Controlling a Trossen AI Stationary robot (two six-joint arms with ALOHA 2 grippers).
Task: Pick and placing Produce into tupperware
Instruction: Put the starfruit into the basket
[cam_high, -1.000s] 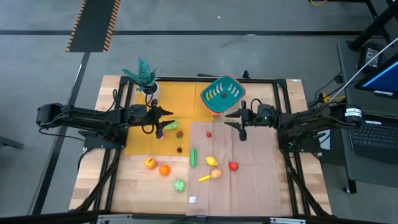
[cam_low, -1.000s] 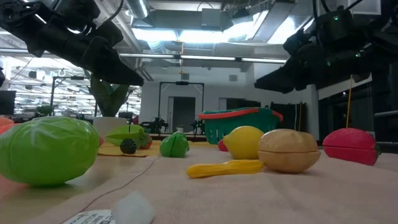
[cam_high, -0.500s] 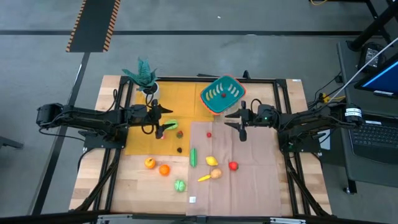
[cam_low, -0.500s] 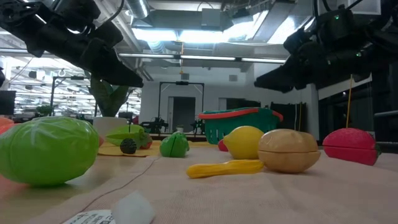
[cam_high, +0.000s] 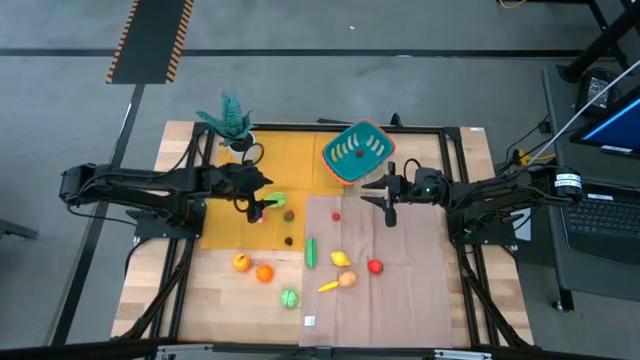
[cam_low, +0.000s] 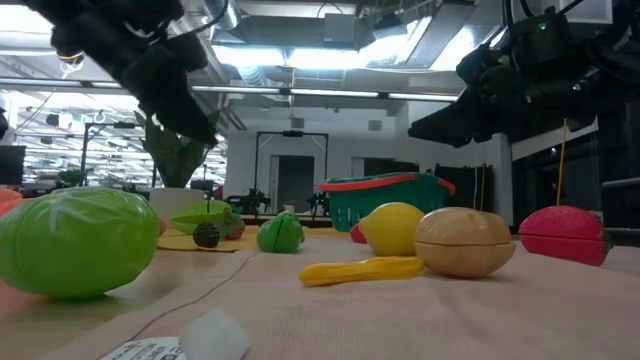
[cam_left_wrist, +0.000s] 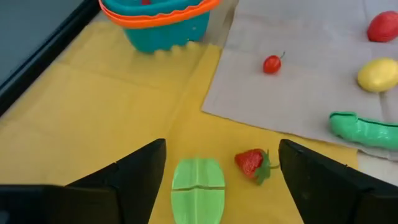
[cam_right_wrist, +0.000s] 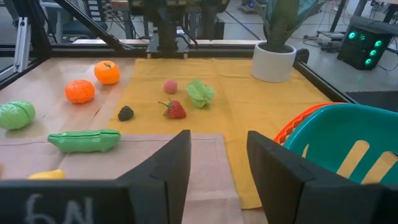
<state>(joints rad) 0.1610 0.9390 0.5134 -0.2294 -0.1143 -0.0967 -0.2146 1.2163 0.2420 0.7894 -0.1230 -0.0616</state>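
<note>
The teal tupperware (cam_high: 357, 152) with an orange-red rim stands at the table's far side, and a small red piece lies in it. Produce lies scattered on the table: a green leafy piece (cam_high: 275, 201), a strawberry (cam_high: 290, 214), a cherry tomato (cam_high: 336, 215), a cucumber (cam_high: 311, 252), a lemon (cam_high: 341, 259) and two oranges (cam_high: 252, 267). My left gripper (cam_high: 257, 200) is open above the leafy piece (cam_left_wrist: 198, 190) and the strawberry (cam_left_wrist: 252, 163), touching neither. My right gripper (cam_high: 386, 201) hangs open just near of the tupperware (cam_right_wrist: 336, 155).
A teal potted plant in a white pot (cam_high: 236, 128) stands at the far left, on the yellow mat (cam_high: 290, 165). A tan cloth (cam_high: 400, 290) covers the right half. A green cabbage (cam_high: 289, 297), a potato (cam_high: 347, 279) and a red piece (cam_high: 375, 266) lie nearer the near edge.
My left gripper has hardly shifted but has tipped its fingers downward over the green leafy piece. No produce has moved.
</note>
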